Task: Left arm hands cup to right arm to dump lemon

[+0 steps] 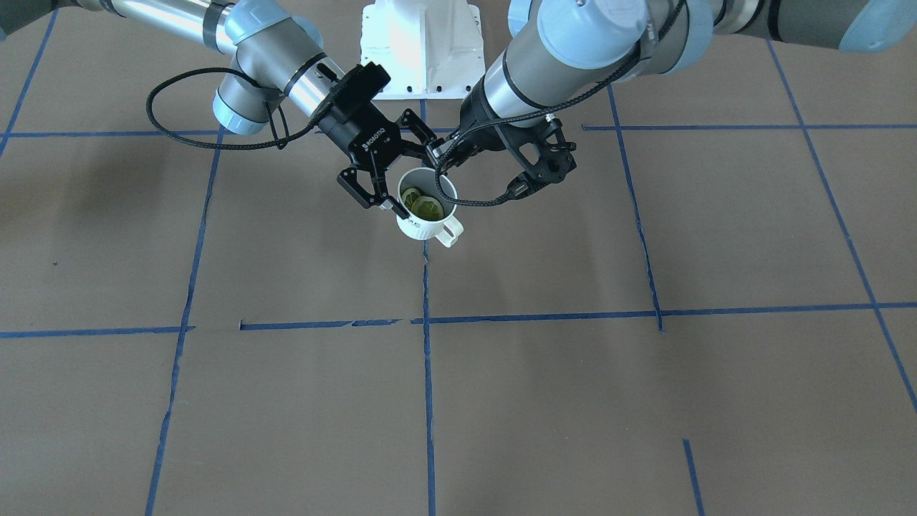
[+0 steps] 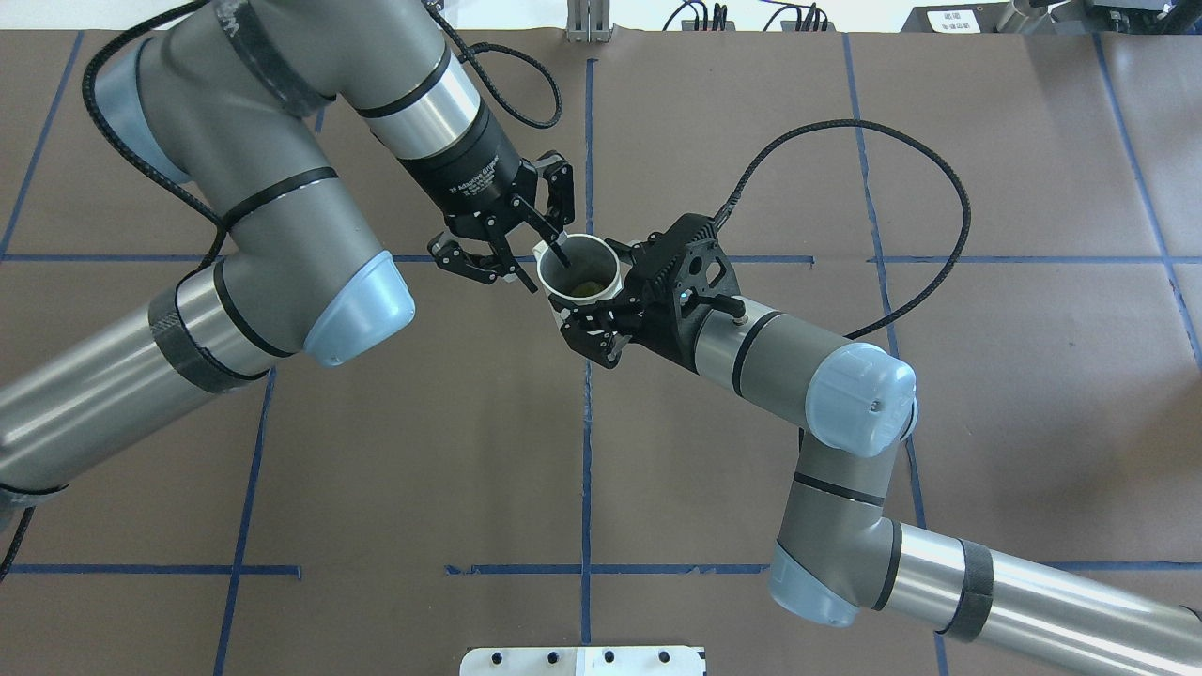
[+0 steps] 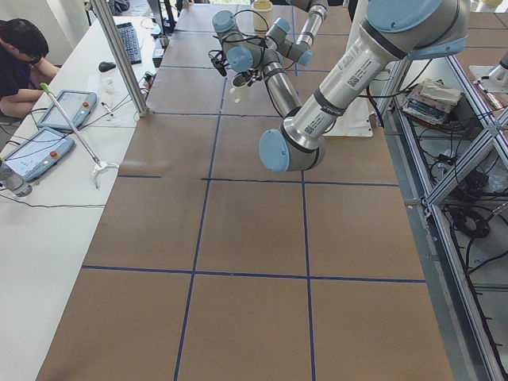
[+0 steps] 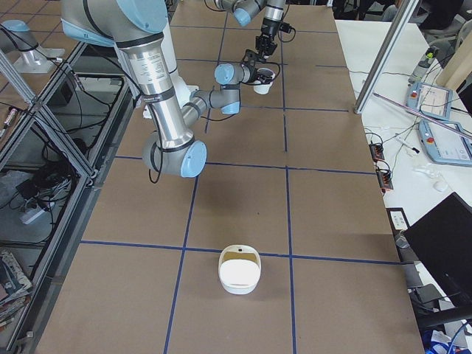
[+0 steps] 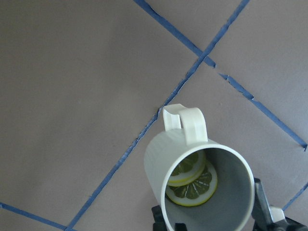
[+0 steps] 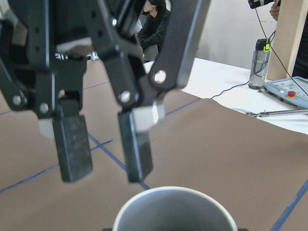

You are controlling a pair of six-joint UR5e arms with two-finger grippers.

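The cream-white cup [image 1: 423, 226] hangs upright above the table's middle, near the robot's base, handle toward the operators. Two yellow-green lemon slices [image 1: 423, 206] lie in its grey inside, and they show clearly in the left wrist view [image 5: 192, 187]. My right gripper [image 2: 592, 299] is closing on the cup [image 2: 610, 272], its jaws on opposite sides of the body. My left gripper [image 2: 540, 261] stands at the cup's rim. In the right wrist view its fingers [image 6: 72, 149] are apart, with bare table between them, tips just above the rim [image 6: 173, 191].
Brown table cover with a blue tape grid [image 1: 427, 319]. The white robot base [image 1: 419, 43] is behind the arms. A white round container [image 4: 239, 274] stands far off at the table's right end. The operators' table with tablets [image 3: 48, 135] runs along the far side.
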